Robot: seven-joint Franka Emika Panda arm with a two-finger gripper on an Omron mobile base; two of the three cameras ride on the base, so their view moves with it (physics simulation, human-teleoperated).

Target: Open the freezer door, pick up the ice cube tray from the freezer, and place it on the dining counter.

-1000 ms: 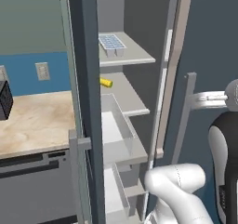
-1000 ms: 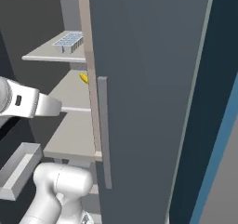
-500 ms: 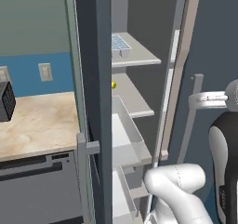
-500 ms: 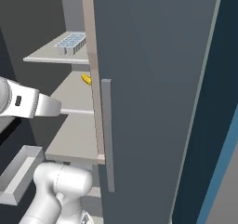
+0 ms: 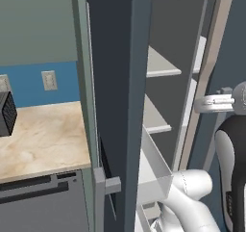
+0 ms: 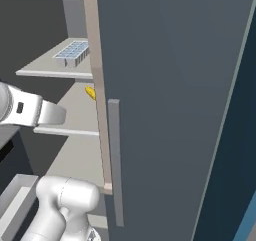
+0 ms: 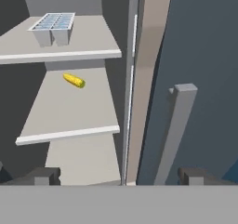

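Gripper [image 7: 118,174] jaws stand wide, nothing between them — its two dark tips [image 7: 44,174] sit low in the hand view, one either side of the edge of the plain slate-blue door [image 7: 204,69], whose grey bar handle [image 7: 175,130] rises just by the right tip. Freezer [image 7: 69,93] is open w/ light grey shelves inside. Ice cube tray [image 7: 52,27], white w/ pale blue cells, lies flat on the upper shelf [image 7: 69,44] toward the far left; in the right base view the tray [image 6: 74,52] is on that same shelf, far back. Small yellow oblong item [image 7: 74,80] lies on the next shelf down [image 7: 69,111], apart from the tray; also seen in the right base view [image 6: 90,92], partly behind the door edge.

Left base view: freezer door [image 5: 120,82] swung out toward the camera, seen nearly edge-on, covering most of the compartment; a light grey bin [image 5: 153,168] shows on its inner face, low. Left of it — beige worktop [image 5: 43,139] w/ blue backsplash [image 5: 29,84], a wall outlet [image 5: 48,80] and a dark appliance [image 5: 6,120] at the left edge
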